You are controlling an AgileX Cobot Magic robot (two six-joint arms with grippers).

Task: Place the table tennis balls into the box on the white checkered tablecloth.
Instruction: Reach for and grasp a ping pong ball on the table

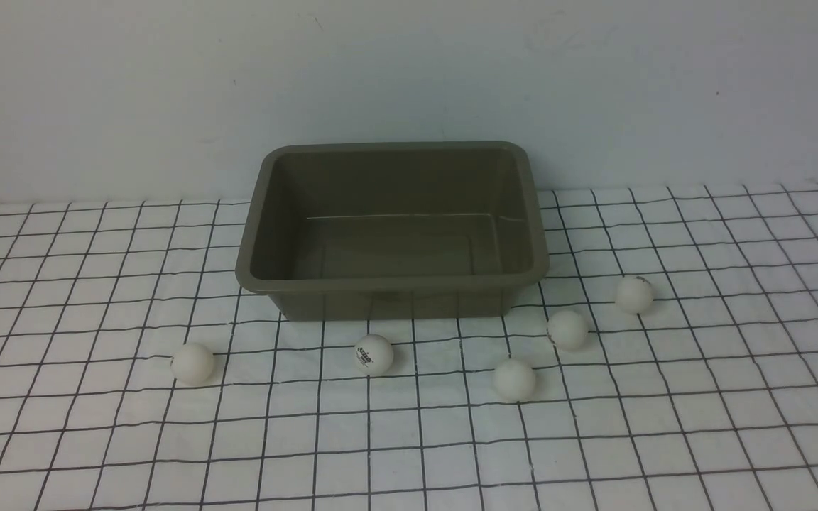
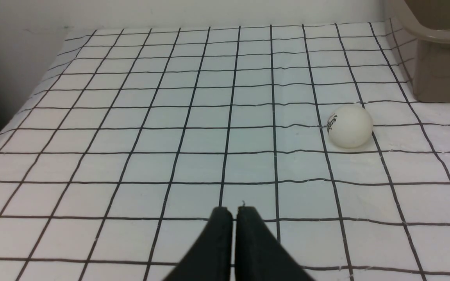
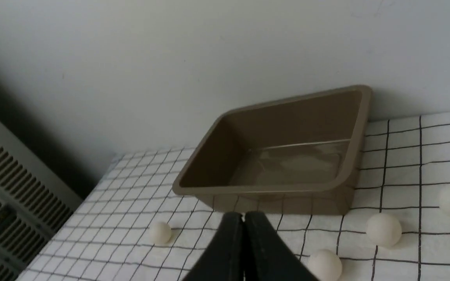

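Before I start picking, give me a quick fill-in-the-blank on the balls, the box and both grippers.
1. All ___ table tennis balls lie on the white checkered tablecloth, outside the box.
2. Inside, the box is ___.
3. The left gripper and right gripper are both ___, holding nothing.

Missing words: five; empty; shut.

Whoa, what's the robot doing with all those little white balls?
It is meant to put the balls into the box, but none are in yet: the box is empty. All five balls lie on the tablecloth in front of it. The left gripper and the right gripper are both shut and hold nothing.
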